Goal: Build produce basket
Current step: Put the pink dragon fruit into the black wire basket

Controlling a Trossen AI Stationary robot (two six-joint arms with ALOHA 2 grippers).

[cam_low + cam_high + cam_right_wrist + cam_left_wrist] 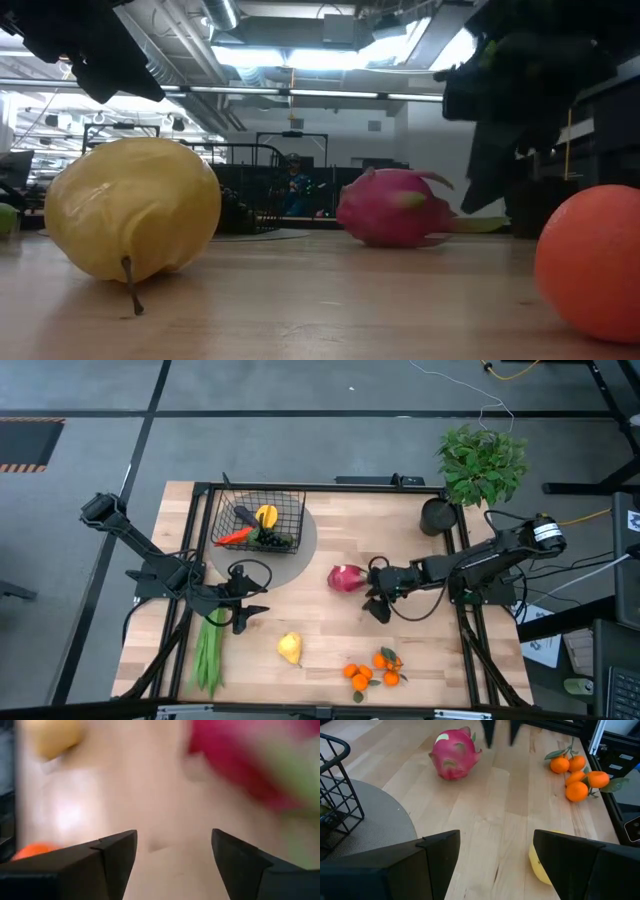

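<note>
Left gripper [250, 610] jaws wide — empty, right gripper [374, 602] likewise

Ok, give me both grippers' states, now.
Left gripper: open, empty, near the green beans.
Right gripper: open, empty, beside the dragon fruit.

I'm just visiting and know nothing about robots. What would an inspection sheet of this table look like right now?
Surface: wooden table with a grey round mat under the basket.
Job's things: basket holds a few pieces already; dragon fruit, pear, oranges and green beans lie loose on the table.
Clutter: dark cup and potted plant at the far right corner.
Grippers: left end effector open and empty, near the beans; right end effector open and empty, beside the dragon fruit.
Cables: loops along both arms; a yellow cable on the floor.
Surroundings: grey floor, a desk to the right.
</note>
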